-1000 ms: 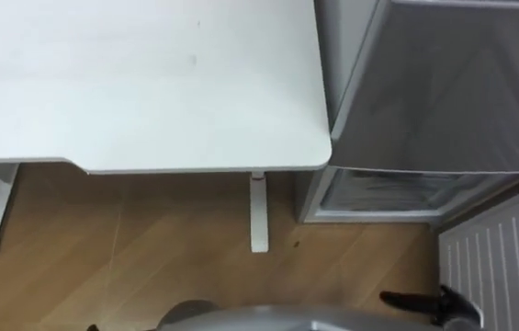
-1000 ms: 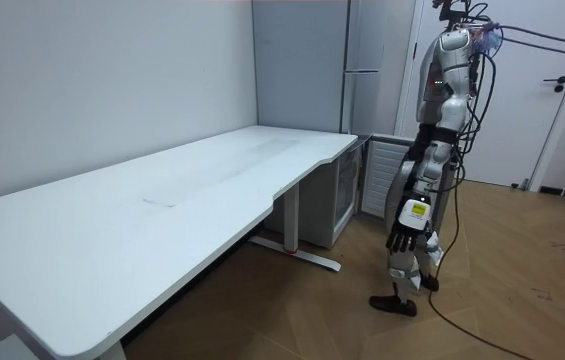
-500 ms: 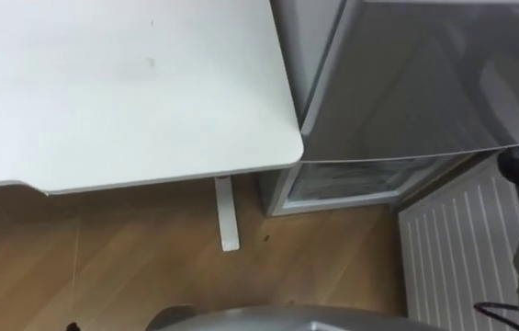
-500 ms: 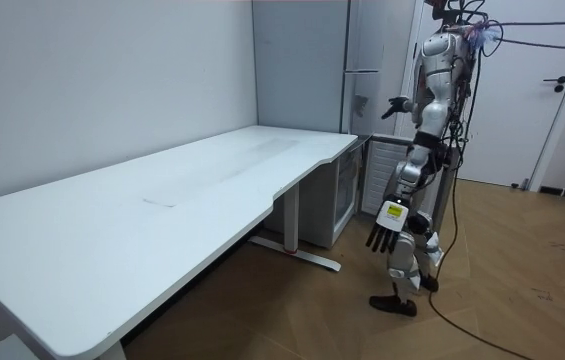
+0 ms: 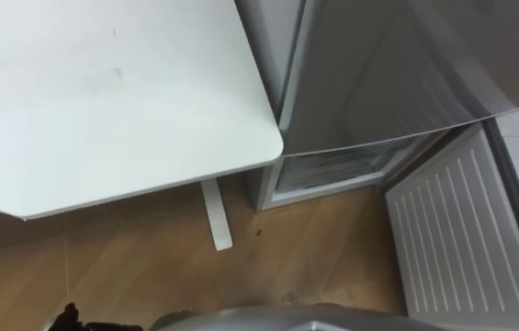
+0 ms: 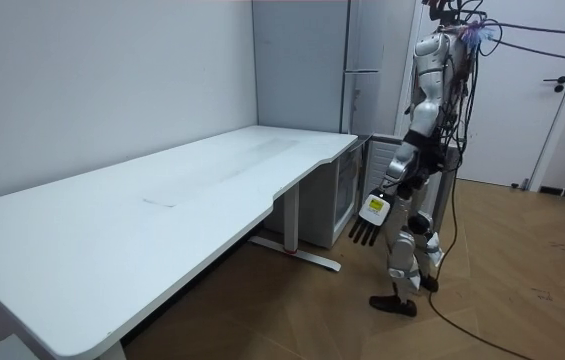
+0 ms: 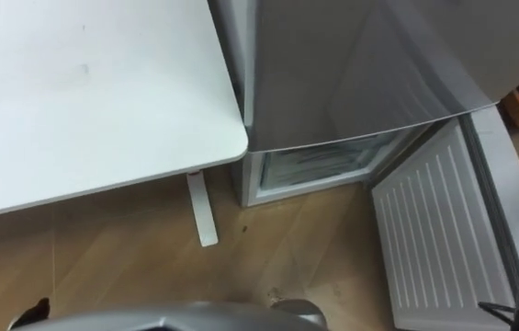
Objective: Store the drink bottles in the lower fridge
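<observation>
Moved: left hand [image 6: 367, 222] has moved slightly toward the desk [image 5: 103, 110]; the right arm has risen.
Left fingers: straight, hanging, holding nothing.
Right hand [image 7: 507, 313]: at the lower right edge; open or closed, we cannot tell.
Count: one desk, one lower fridge [image 5: 332, 172], one door [image 5: 452, 239], swung open.
Contents: we cannot make them out.
Drinks: we cannot tell where they are.

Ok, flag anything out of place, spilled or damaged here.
Nothing stands out. The lower fridge door is swung open next to the white desk, which suits the task, and the wooden floor shows no spill. The left hand hangs open.
</observation>
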Available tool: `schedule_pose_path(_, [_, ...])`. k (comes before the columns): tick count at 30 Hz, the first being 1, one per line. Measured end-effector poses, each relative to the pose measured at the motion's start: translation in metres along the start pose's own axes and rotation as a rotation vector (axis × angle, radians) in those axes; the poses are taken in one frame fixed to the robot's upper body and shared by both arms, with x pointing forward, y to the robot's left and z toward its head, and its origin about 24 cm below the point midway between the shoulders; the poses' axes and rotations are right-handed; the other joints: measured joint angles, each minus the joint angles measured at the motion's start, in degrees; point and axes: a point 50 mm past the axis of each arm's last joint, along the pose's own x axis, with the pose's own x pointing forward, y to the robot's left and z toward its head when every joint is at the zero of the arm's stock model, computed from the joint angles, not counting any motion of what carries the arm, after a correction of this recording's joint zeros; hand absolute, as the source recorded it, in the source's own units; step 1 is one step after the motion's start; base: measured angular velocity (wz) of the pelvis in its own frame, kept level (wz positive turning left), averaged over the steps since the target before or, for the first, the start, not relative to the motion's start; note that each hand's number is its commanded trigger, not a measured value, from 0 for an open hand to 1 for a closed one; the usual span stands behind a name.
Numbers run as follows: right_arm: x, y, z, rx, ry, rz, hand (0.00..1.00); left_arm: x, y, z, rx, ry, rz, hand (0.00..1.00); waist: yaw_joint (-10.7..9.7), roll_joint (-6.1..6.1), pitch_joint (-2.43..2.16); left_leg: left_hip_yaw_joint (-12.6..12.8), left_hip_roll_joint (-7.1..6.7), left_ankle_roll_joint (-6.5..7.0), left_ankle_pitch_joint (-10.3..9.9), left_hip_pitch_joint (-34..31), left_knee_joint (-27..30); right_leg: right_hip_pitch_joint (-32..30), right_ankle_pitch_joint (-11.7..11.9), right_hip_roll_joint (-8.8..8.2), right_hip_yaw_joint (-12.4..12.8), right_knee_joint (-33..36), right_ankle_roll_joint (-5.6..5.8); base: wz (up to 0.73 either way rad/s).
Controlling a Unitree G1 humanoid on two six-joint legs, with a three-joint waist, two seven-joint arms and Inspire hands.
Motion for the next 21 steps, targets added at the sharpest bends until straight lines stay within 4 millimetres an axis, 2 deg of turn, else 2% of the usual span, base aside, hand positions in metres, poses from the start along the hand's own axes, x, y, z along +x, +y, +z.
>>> schedule_pose_path(2, [0.007,-0.005,-0.007,0.018,0.063,0.005,0.00,-0.001,0.004,-0.003,0.003,0.000,-0.008,0.00,0.0,-0.81,0.09,0.0,0.00,0.00,0.0,0.0,0.0,0.0,0.0,-0.01,0.0,0.0,0.00,0.00])
schedule_pose_path(4, [0.011,-0.010,-0.013,0.047,0.109,0.013,0.00,-0.002,0.007,-0.003,-0.005,-0.007,-0.011,0.00,0.0,-1.05,0.07,0.0,0.01,0.00,0.0,-0.1,0.0,0.0,0.0,0.01,0.0,-0.1,0.00,0.00])
schedule_pose_path(5, [0.013,-0.012,-0.017,0.055,0.139,0.019,0.00,-0.003,0.008,-0.005,-0.005,-0.004,-0.009,0.00,0.2,-0.84,-0.14,-0.1,0.03,0.00,0.0,-0.1,0.0,0.1,0.1,0.06,-0.1,-0.2,0.01,0.00])
schedule_pose_path(9, [0.016,-0.014,-0.037,0.103,0.281,0.039,0.00,-0.004,0.013,-0.010,-0.022,0.014,0.000,0.00,0.2,-1.26,-0.14,-0.4,0.07,-0.04,-0.1,0.0,0.2,0.5,0.2,0.10,-0.3,-0.2,0.02,0.03])
schedule_pose_path(11, [0.015,-0.017,-0.052,0.124,0.384,0.051,0.00,-0.004,0.015,-0.011,-0.020,0.016,-0.006,0.00,0.3,-1.09,-0.11,-0.7,0.08,-0.04,-0.2,0.0,0.5,0.8,0.2,0.10,-0.6,-0.2,0.03,0.07])
schedule_pose_path(18, [0.001,-0.020,-0.087,0.117,0.573,0.104,0.00,-0.005,0.022,-0.018,-0.012,0.042,-0.011,0.00,0.4,-0.42,0.09,-0.8,0.97,-0.33,-0.5,-0.4,1.8,0.9,0.4,0.77,-0.9,-0.2,-0.36,0.00])
schedule_pose_path(21, [-0.007,-0.022,-0.101,0.186,0.673,0.115,0.00,-0.006,0.022,-0.025,-0.015,0.071,-0.015,0.00,0.1,0.16,0.07,-0.8,1.01,-0.40,-0.4,0.6,1.7,2.0,0.5,0.81,-0.9,-0.3,-0.40,0.00])
